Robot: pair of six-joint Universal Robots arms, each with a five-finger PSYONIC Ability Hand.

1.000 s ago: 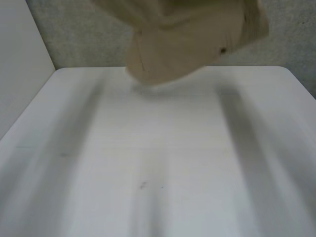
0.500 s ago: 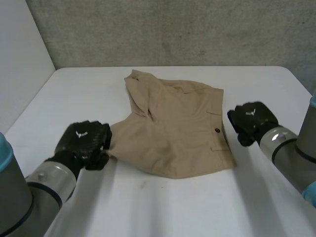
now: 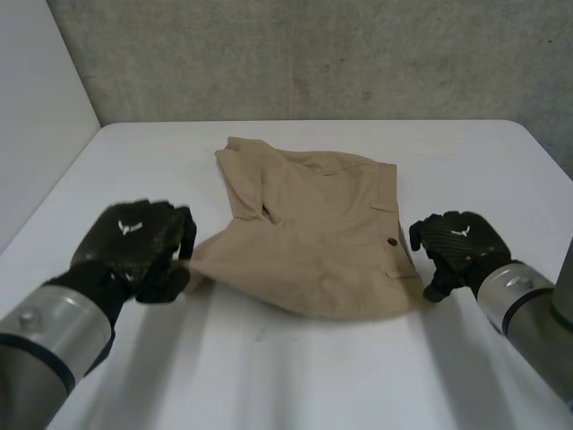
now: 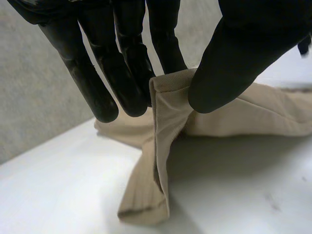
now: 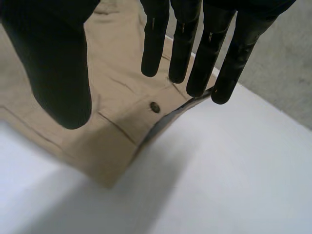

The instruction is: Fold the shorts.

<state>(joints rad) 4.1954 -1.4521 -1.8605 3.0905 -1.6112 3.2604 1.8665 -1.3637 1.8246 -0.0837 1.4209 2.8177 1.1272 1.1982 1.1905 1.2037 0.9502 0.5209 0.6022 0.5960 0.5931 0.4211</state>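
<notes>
Fingers (image 4: 124, 73) of the left hand (image 3: 134, 237) pinch one corner of the tan shorts (image 3: 313, 242) against the thumb (image 4: 234, 63), holding it well above the white worktop (image 3: 313, 376).

Rumpled and partly doubled over on themselves, the shorts lie across the middle of the worktop between the two hands. At the opposite edge, beside the button (image 5: 154, 107), the right hand (image 3: 457, 246) hovers with its fingers straight and spread wide from the thumb, gripping nothing, fingertips just above the cloth's border. That placement suggests a hand on each side to pull the cloth flat before any fold is made; the fold itself looks not yet begun.
</notes>
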